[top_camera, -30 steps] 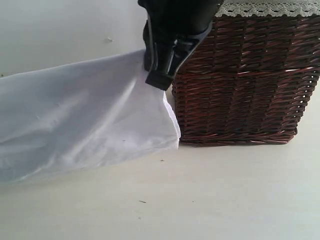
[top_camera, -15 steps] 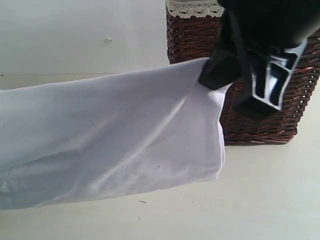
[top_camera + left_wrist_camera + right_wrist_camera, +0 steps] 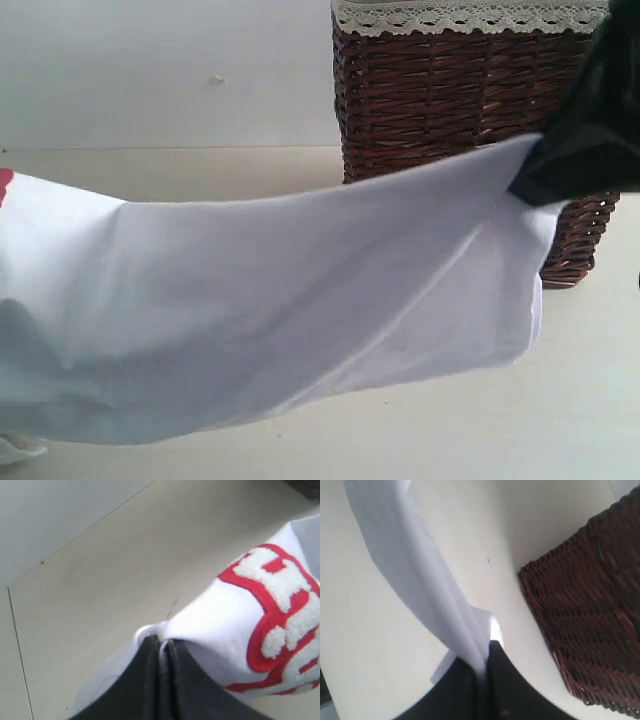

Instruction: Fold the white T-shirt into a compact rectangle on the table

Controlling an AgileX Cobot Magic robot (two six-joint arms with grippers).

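Over the table, exterior view: the white T-shirt hangs stretched as a broad sheet above the table. It runs from the left edge of frame up to the right gripper.
Right gripper, exterior view: its black jaws are pinched closed on the shirt's raised corner, and a short flap of cloth drops free below the grip.
Left end, exterior view: the left gripper is out of frame here. Only a sliver of the red fuzzy letters shows at the edge.
Backdrop, exterior view: a wicker basket with lace trim stands on the table behind the sheet. Whether cloth and wicker touch, I cannot tell.
Left wrist view: the left gripper is clamped shut on a bunched edge of the shirt. The red fuzzy letters curve over a fold just beside the grip, with bare table beneath.
Right wrist view: the right gripper is closed on a thin gathered edge. The shirt streams away from it as a narrow band above the table, and the basket is near on one side.
Why held so: pulling from both ends likely spreads the fabric and takes out slack before it is laid flat.
Progress: no fold made yet, by my reckoning.
Risk: the basket is close to the right-hand corner, so cloth could catch on it while being lowered.
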